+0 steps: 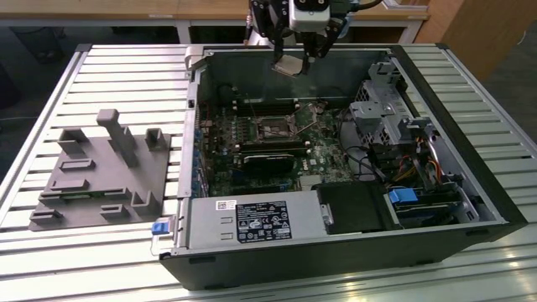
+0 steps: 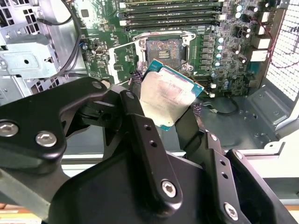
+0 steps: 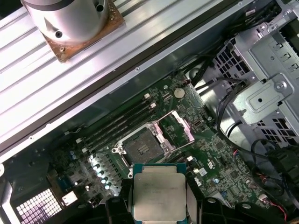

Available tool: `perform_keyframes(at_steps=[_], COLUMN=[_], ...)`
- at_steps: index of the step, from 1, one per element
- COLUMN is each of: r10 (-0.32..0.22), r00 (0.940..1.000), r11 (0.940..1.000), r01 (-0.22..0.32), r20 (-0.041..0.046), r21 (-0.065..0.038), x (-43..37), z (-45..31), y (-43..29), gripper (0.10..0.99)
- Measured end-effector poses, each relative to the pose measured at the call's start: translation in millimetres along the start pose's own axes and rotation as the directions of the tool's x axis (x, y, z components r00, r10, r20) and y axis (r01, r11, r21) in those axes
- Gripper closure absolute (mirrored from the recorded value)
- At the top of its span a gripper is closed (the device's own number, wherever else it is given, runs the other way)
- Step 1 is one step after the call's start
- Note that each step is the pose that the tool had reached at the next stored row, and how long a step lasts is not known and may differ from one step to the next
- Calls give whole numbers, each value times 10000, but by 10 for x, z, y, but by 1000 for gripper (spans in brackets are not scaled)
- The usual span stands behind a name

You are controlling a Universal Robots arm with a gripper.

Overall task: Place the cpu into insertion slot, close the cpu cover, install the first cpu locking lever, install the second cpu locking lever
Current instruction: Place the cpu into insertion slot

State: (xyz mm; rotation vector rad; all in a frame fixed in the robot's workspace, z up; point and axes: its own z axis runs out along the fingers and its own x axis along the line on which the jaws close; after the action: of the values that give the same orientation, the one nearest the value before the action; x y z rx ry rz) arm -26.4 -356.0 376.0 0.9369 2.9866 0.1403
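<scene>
Pinching cpu (image 2: 170, 99) between 2 fingers, end effector (image 2: 167, 93) hangs well above bare insertion slot (image 2: 163, 46); cpu cover (image 2: 121, 58) flipped open beside it.

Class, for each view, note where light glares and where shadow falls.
Exterior view: glare streaks the table along its front slats, while the inside of the case lies in shade. Second wrist view: the cpu shines pale between the dark fingers. First wrist view: the table is bright, the slot dim.
</scene>
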Motion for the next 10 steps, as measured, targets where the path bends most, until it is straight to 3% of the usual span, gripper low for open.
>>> perform_keyframes(at_steps=[6, 10], r10=[463, 1069], r00=[9989, 9942], r11=[9989, 9943], r01=[-463, -1069], r20=[45, 98], r21=[-3, -18], x=[2, 2], z=[10, 23], y=[3, 2], gripper=[545, 545])
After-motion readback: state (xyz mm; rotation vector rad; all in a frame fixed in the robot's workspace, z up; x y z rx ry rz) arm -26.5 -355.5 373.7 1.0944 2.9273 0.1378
